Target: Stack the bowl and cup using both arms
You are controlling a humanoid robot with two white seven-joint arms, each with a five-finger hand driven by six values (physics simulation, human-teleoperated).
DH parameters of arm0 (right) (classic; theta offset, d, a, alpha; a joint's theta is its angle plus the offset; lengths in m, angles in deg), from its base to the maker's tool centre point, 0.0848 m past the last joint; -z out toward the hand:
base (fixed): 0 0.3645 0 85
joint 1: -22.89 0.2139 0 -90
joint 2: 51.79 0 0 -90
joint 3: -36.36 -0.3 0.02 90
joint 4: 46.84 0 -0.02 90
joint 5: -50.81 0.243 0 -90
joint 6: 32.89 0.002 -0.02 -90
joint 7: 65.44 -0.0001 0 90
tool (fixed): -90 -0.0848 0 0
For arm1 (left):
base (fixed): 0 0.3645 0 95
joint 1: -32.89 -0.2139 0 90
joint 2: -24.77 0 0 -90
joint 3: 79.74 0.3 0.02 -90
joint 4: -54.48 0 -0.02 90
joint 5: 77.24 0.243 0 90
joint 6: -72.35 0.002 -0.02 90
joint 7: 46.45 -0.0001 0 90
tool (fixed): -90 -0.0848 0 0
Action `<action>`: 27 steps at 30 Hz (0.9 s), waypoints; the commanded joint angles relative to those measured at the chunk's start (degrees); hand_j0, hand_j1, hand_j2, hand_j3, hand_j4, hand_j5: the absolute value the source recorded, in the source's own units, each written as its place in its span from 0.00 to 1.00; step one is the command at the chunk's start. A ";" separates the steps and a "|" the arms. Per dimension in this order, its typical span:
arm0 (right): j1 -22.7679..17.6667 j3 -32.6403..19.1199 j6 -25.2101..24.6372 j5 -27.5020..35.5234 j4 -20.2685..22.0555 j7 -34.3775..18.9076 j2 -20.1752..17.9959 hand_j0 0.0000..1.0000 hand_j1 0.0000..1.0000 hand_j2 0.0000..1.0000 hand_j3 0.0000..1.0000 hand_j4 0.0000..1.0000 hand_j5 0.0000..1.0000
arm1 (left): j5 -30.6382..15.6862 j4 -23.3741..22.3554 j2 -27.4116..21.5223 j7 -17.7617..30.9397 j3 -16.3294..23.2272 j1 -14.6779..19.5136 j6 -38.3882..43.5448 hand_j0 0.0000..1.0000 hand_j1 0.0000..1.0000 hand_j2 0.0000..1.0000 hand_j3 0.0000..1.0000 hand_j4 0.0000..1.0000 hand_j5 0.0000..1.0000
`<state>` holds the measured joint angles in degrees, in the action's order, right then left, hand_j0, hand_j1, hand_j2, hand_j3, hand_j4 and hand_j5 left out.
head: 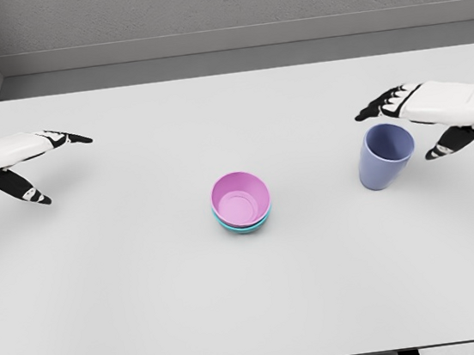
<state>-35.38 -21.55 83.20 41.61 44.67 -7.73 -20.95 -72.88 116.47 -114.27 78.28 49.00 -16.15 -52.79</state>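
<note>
Cup (385,155) upright, ungrasped | pink bowl (240,198) nested in teal bowl (243,226) | right hand (436,110) beside cup, fingers spread | left hand (19,161) spread, idle | step: cup grasp pending | next: close on cup, lift into bowl

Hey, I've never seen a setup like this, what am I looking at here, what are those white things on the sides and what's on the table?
This is a computer simulation, seen from a camera on a humanoid robot's head, looking down at a white table. The white things are its two five-finger hands. The left hand hangs over the table's left side, fingers spread, holding nothing. The right hand is open beside a blue cup, which stands upright; it is not gripping it. In the middle a pink bowl sits nested inside a teal bowl.
</note>
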 commanded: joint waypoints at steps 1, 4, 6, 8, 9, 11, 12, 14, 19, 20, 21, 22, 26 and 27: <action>0.18 0.69 -0.25 0.24 -0.28 -1.02 0.27 1.00 1.00 1.00 1.00 1.00 1.00 | -0.40 -0.02 -0.09 -0.02 -0.06 0.00 0.15 1.00 1.00 1.00 1.00 1.00 1.00; 2.55 4.21 -0.33 0.15 -2.74 -1.02 1.50 1.00 1.00 1.00 1.00 1.00 1.00 | -0.40 -0.02 -0.09 -0.02 -0.06 0.00 0.15 1.00 1.00 1.00 1.00 1.00 1.00; 2.99 5.09 -0.25 0.15 -3.36 -1.02 1.85 1.00 1.00 1.00 1.00 1.00 1.00 | -0.40 -0.02 -0.09 -0.02 -0.06 -0.09 0.15 1.00 1.00 1.00 1.00 1.00 1.00; 2.90 5.26 -0.25 0.15 -3.45 -1.20 1.94 1.00 1.00 1.00 1.00 1.00 1.00 | -0.40 -0.02 -0.09 -0.02 -0.15 -0.18 0.15 1.00 1.00 1.00 1.00 1.00 1.00; 2.90 5.26 -0.25 0.23 -3.45 -2.25 1.94 1.00 1.00 1.00 1.00 1.00 1.00 | -0.40 -0.02 -0.09 -0.02 -0.06 -0.18 0.15 1.00 1.00 1.00 1.00 1.00 1.00; 2.99 5.17 -0.25 0.15 -3.45 -2.43 1.94 1.00 1.00 1.00 1.00 1.00 1.00 | -0.40 -0.02 -0.09 -0.02 -0.06 -0.18 0.15 1.00 1.00 1.00 1.00 1.00 1.00; 2.90 5.17 -0.25 0.23 -3.45 -2.43 1.94 1.00 1.00 1.00 1.00 1.00 1.00 | -0.40 -0.02 -0.09 -0.02 -0.15 -0.18 0.15 1.00 1.00 1.00 1.00 1.00 1.00; 2.90 5.18 -0.25 0.24 -3.62 -2.43 2.03 1.00 1.00 1.00 1.00 1.00 1.00 | -0.31 -0.02 -0.09 0.07 -0.15 -0.18 0.15 1.00 1.00 1.00 1.00 1.00 1.00; 3.08 5.79 -0.33 0.24 -3.97 -2.52 2.12 1.00 1.00 1.00 1.00 1.00 1.00 | -0.31 -0.02 -0.09 -0.02 -0.15 -0.18 0.15 1.00 1.00 1.00 1.00 1.00 1.00; 4.22 6.05 -1.21 0.24 -4.24 -2.69 2.55 1.00 1.00 1.00 1.00 1.00 1.00 | -0.31 -0.11 -0.09 -0.02 -0.06 -0.18 0.15 1.00 1.00 1.00 1.00 1.00 1.00; 4.57 6.40 -2.97 0.24 -4.33 -2.71 2.82 1.00 1.00 1.00 1.00 1.00 1.00 | -0.31 -0.11 -0.09 -0.02 -0.15 -0.18 0.15 1.00 1.00 1.00 1.00 1.00 1.00; 5.01 7.02 -3.06 0.24 -4.50 -2.71 2.82 1.00 1.00 1.00 1.00 1.00 1.00 | -0.31 -0.02 -0.09 -0.02 -0.15 -0.18 0.15 1.00 1.00 1.00 1.00 1.00 1.00; 5.62 7.28 -3.15 0.24 -4.59 -2.71 3.70 1.00 1.00 1.00 1.00 1.00 1.00 | -0.31 -0.02 -0.09 -0.02 -0.15 -0.18 0.15 1.00 1.00 1.00 1.00 1.00 1.00; 5.89 7.81 -3.15 0.24 -4.59 -2.71 3.70 1.00 1.00 1.00 1.00 1.00 1.00 | -0.31 -0.02 -0.09 -0.02 -0.15 -0.18 0.15 1.00 1.00 1.00 1.00 1.00 1.00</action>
<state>-29.05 -14.18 80.39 41.62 40.10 -10.44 -17.55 -72.82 116.40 -114.31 78.31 48.91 -16.33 -52.79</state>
